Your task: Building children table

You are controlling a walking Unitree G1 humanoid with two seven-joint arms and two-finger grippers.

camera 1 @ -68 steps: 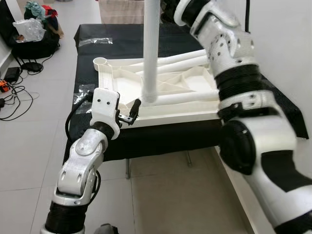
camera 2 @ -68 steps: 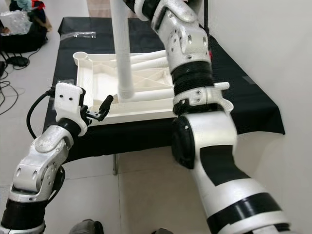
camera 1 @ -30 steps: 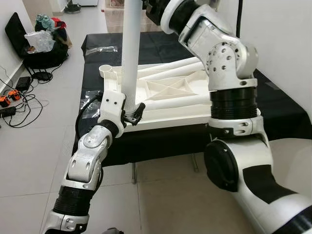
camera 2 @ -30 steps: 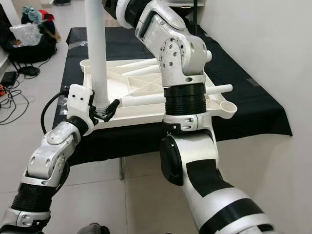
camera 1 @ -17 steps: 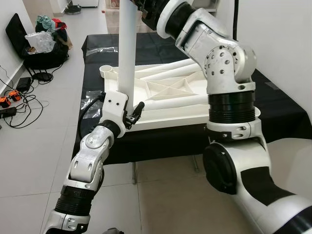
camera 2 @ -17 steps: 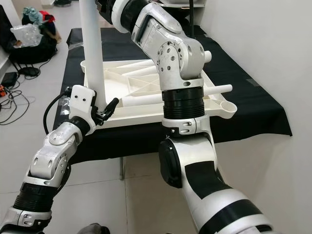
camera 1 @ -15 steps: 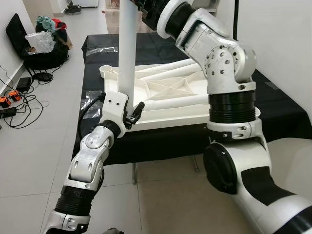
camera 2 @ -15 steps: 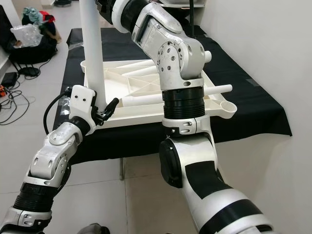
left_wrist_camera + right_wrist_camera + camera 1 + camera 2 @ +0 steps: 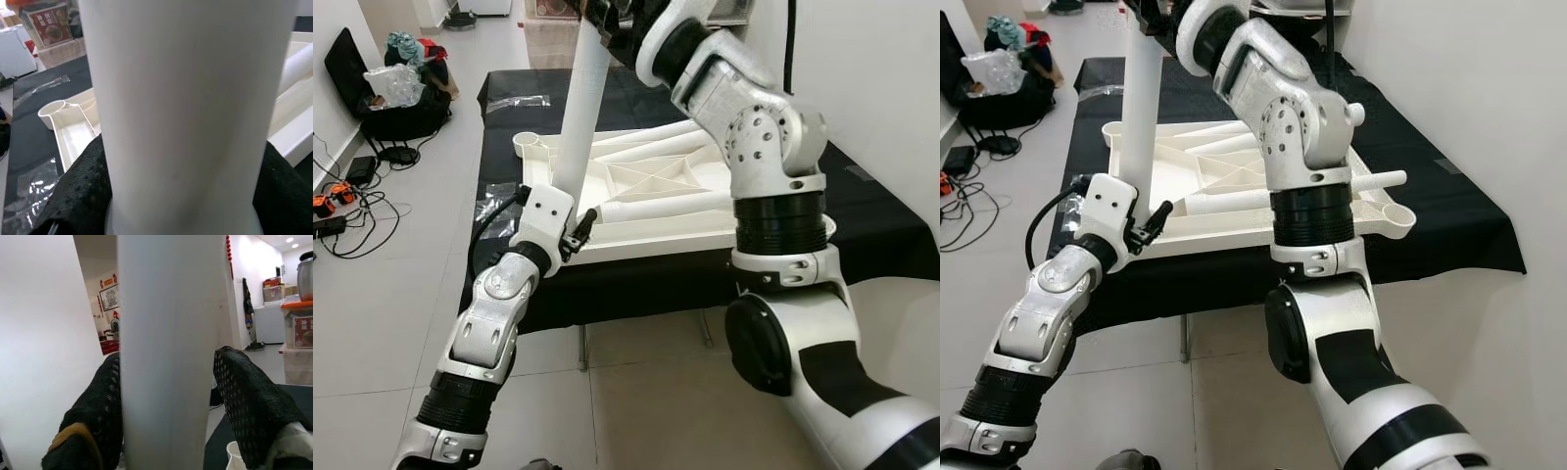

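My right gripper [image 9: 597, 24], arm raised high, clamps the top of one white table leg [image 9: 576, 117], which tilts slightly. My left gripper [image 9: 570, 230] pinches its lower end at the near left corner of the upturned white tabletop [image 9: 656, 211]. Three more legs lie on the tabletop. Bare black cloth [image 9: 881, 211] borders it on the right.
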